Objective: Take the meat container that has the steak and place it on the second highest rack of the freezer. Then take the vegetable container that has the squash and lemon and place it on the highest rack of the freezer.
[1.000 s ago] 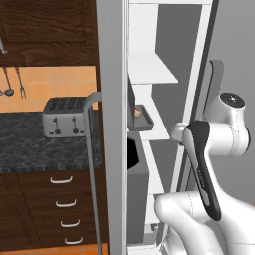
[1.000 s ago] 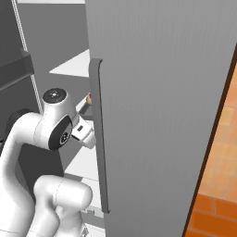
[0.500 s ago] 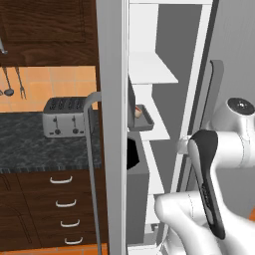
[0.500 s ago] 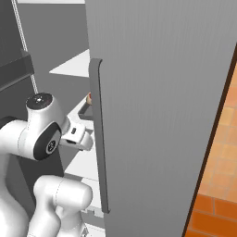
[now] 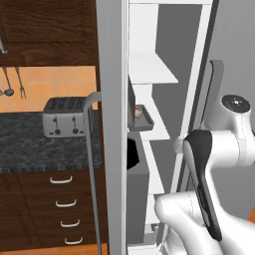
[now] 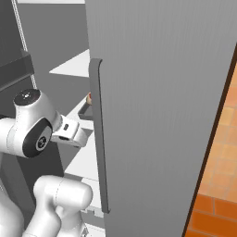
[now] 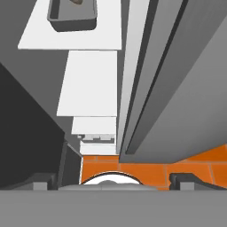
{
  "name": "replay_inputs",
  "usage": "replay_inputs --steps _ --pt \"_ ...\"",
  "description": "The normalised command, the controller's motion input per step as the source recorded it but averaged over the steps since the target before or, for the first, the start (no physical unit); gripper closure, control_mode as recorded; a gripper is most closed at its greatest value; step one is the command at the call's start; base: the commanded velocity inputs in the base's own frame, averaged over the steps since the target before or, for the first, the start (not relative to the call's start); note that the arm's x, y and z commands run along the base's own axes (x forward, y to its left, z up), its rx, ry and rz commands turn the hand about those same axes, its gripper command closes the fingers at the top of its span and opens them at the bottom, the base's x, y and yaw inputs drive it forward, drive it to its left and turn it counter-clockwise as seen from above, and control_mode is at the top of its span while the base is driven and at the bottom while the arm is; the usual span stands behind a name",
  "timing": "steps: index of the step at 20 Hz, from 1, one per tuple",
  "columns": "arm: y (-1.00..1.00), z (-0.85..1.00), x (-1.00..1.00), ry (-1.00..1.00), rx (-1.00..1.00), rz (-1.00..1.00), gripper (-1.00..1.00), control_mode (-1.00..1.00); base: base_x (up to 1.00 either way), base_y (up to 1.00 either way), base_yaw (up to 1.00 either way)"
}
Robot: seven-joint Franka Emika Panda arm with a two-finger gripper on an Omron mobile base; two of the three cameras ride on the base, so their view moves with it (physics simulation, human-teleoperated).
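Gripper wide-jawed, aimed floorward beside freezer

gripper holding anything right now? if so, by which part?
Nothing is held. The gripper is open with nothing between its fingertips, and the gray container sits on a freezer shelf, away from it.

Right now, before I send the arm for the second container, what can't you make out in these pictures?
- Contents of the tray on the freezer shelf: left base view, mostly behind the door frame; hand view, cut off by the top edge.
- Same tray in the right base view: largely behind the freezer door.
- Tool: fingertips barely rise above the bottom edge in the hand view; nothing held.
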Motion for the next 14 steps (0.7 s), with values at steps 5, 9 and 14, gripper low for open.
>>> replay_inputs --steps 5,9,14 --pt "0.0 0.01 0.0 0.0 0.01 0.0 -1.0 -1.0 0.0 0.0 0.0" --pt "0.0 0.0 -0.01 0.0 0.01 0.0 -1.0 -1.0 0.0 0.0 0.0" --pt "0.0 0.0 0.0 0.0 0.0 0.0 -1.0 -1.0 0.0 0.0 0.0"
